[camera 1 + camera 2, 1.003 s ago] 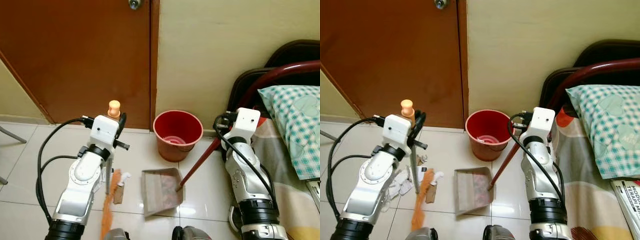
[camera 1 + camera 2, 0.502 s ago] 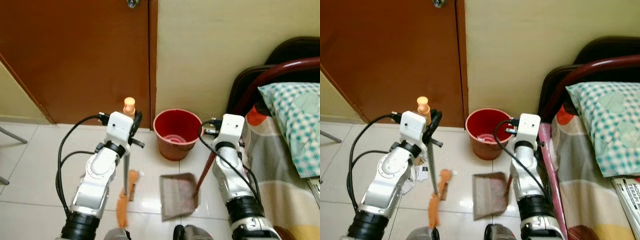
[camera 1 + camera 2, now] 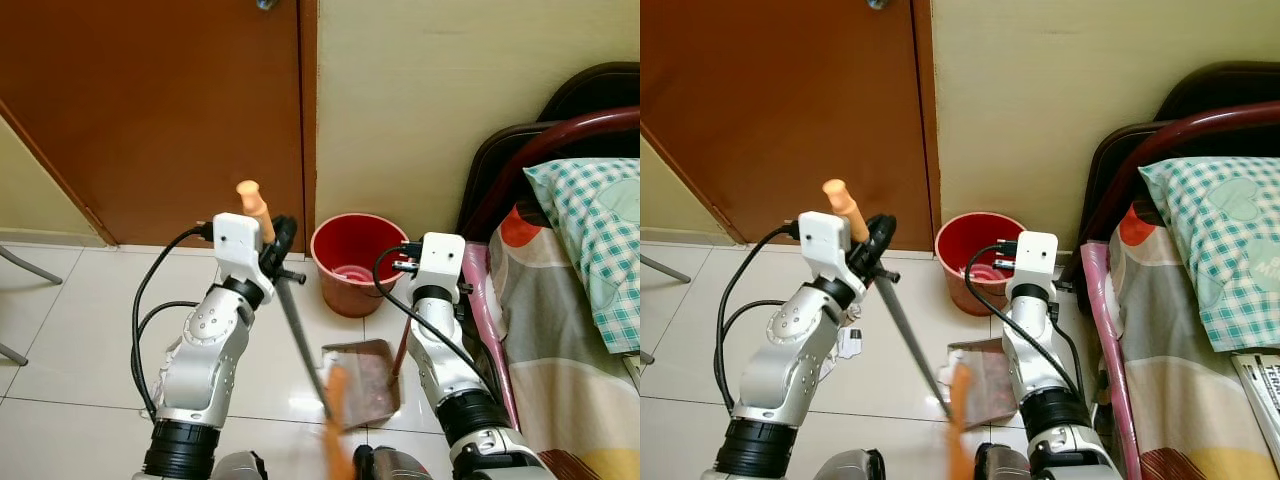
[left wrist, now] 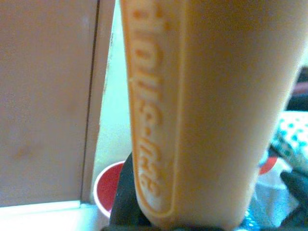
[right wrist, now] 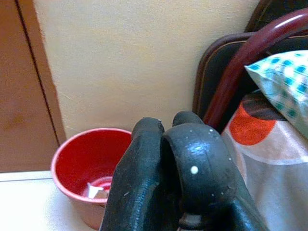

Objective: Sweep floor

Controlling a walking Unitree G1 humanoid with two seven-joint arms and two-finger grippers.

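A broom (image 3: 295,325) is being held by the left gripper (image 3: 272,243), whose fingers are pinched around the top of the handle just below its orange tip. The grey shaft is being slanted down across the tiled floor (image 3: 70,330) toward the right, and the orange bristles are being blurred at the near edge of a dustpan (image 3: 362,381). In the left wrist view the orange handle grip is being shown very close to the lens. The dustpan is being kept on the floor by its dark red handle (image 3: 402,350), which is being gripped by the right gripper (image 5: 185,159), its black fingers pressed together around it. A red bucket (image 3: 359,262) is being left standing just beyond the dustpan, against the yellow wall (image 3: 430,90) beside the brown door (image 3: 150,110). A bed with a checked pillow (image 3: 590,235) is being seen to the right.
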